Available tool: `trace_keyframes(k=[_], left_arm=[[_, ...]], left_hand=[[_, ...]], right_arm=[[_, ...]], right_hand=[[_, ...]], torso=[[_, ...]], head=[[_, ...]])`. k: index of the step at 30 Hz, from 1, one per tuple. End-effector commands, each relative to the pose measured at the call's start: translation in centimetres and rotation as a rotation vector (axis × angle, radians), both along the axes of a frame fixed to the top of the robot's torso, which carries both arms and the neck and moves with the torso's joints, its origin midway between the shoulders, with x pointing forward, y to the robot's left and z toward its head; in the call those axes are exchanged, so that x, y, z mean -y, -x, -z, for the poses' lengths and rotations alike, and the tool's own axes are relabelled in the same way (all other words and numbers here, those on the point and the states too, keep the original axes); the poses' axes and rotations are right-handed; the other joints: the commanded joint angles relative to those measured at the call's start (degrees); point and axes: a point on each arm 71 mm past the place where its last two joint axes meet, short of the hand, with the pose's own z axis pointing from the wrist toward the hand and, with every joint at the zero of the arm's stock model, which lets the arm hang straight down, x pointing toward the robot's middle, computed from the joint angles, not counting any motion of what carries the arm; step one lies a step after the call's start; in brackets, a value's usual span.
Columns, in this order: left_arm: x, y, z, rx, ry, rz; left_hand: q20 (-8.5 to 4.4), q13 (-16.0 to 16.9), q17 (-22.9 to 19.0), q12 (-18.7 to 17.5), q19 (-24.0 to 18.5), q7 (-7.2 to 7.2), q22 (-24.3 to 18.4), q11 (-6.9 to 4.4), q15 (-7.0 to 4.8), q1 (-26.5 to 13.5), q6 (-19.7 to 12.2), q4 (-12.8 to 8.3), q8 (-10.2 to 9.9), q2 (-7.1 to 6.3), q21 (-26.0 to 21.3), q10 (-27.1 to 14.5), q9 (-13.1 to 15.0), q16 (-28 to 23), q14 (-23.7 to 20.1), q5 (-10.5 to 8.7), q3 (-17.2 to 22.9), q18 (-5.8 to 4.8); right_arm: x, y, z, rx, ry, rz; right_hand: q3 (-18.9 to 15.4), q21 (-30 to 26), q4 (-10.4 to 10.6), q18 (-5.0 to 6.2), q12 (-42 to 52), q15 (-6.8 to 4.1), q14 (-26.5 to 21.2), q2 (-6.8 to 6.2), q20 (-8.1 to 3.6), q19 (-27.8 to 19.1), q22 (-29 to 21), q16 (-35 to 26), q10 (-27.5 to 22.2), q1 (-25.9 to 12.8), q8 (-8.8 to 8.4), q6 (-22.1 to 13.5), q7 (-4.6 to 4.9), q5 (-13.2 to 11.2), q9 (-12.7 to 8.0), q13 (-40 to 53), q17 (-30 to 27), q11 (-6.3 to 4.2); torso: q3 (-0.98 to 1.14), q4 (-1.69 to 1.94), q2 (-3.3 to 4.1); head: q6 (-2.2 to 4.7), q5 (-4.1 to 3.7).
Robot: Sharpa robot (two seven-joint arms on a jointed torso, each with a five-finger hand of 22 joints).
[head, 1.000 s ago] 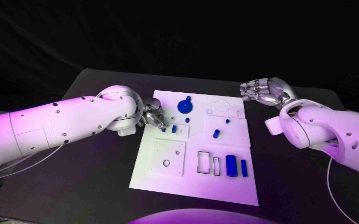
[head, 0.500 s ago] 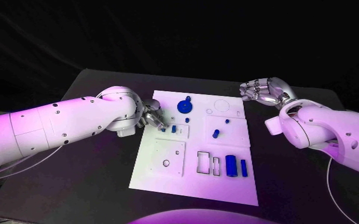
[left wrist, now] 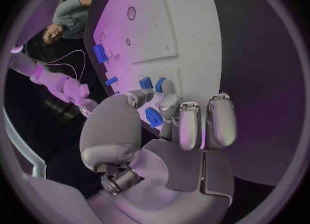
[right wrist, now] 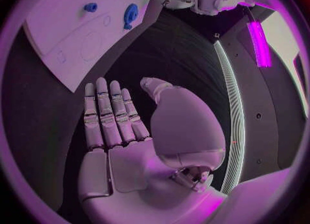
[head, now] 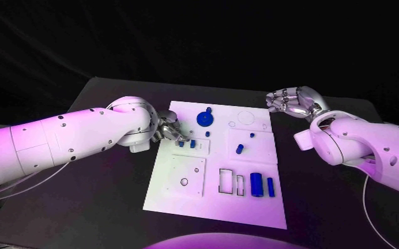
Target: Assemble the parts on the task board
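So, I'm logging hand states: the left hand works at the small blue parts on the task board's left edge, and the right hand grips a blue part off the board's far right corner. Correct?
Not quite. The right hand holds nothing: the right wrist view shows its fingers straight and bare over the black table. The left hand is at the small blue parts on the task board.

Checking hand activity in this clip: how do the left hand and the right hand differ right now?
The left hand is at the task board's left edge, fingers curled down among small blue parts; the right hand sits off the board's far right corner over the black table. The left hand's fingers touch a part, though whether it grips one is unclear; the right hand holds nothing, its fingers straight and side by side. Both are silver hands on white arms.
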Motion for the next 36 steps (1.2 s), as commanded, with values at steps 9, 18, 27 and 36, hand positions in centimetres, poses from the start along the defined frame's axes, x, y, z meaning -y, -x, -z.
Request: trace_keyframes(k=[9,18,27,36], left_arm=[[-0.4,-0.3,-0.6,0.018,0.058,-0.051],[-0.5,-0.9,-2.2,0.077,0.16,-0.117],[2.3,-1.6,-4.0,0.368,0.372,0.018],[4.5,-0.9,-3.8,0.553,0.35,0.234]], left_hand=[[-0.24,-0.83,5.5,-0.55,0.06,0.14,-0.14,0.33,-0.31,-2.72,0.31,-0.03,-0.35,0.08,-0.24,-0.5,0.59,0.28,3.61,0.0,-3.86,-0.9],[1.31,-17.87,3.89,-12.41,-5.93,3.06,-8.37,2.89,1.78,2.08,-6.82,-0.17,-3.46,0.69,-4.98,-11.64,0.87,-0.71,2.96,0.6,-5.93,0.84],[5.84,-26.66,-26.24,-21.84,-25.58,8.21,-34.52,8.04,6.56,21.62,-15.21,-0.83,-9.26,-2.24,-25.79,-27.22,-4.67,-22.12,-14.53,0.51,-2.8,5.63],[6.23,-34.89,-30.19,-29.04,-24.91,8.49,-35.63,8.58,7.02,28.59,-13.69,-2.62,-13.22,-4.48,-27.59,-28.21,-10.32,-23.06,-16.41,0.12,-2.57,5.69]], right_arm=[[-0.1,0.1,0.0,0.005,-0.002,-0.016],[-0.1,0.0,0.0,0.006,-0.001,-0.016],[-0.1,0.0,0.0,0.007,-0.005,-0.018],[-0.2,0.1,0.1,0.005,-0.008,-0.022]], right_hand=[[-0.14,0.03,0.38,0.63,0.37,-0.08,0.3,0.11,0.1,-0.36,-0.09,-0.23,0.06,-0.53,-0.02,0.33,3.23,0.14,-0.08,-0.05,-0.09,0.15],[-0.17,0.02,0.39,0.63,0.38,-0.07,0.31,0.09,0.1,-0.38,-0.12,-0.25,0.05,-0.56,-0.02,0.32,3.23,0.14,-0.09,-0.05,-0.1,0.15],[-0.17,0.02,0.37,0.63,0.38,-0.07,0.31,0.09,0.1,-0.39,-0.14,-0.26,0.04,-0.55,-0.02,0.32,3.23,0.16,-0.1,-0.05,-0.11,0.15],[-0.15,0.01,0.35,0.63,0.39,-0.07,0.32,0.1,0.11,-0.41,-0.16,-0.27,0.04,-0.52,-0.02,0.32,3.22,0.17,-0.1,-0.05,-0.12,0.15]], torso=[[0.01,0.01,-0.01],[0.03,0.01,-0.04],[0.01,-0.02,0.07],[0.0,0.09,0.01]], head=[[0.22,-0.24],[0.57,-0.56],[0.98,-0.96],[1.27,-1.4]])
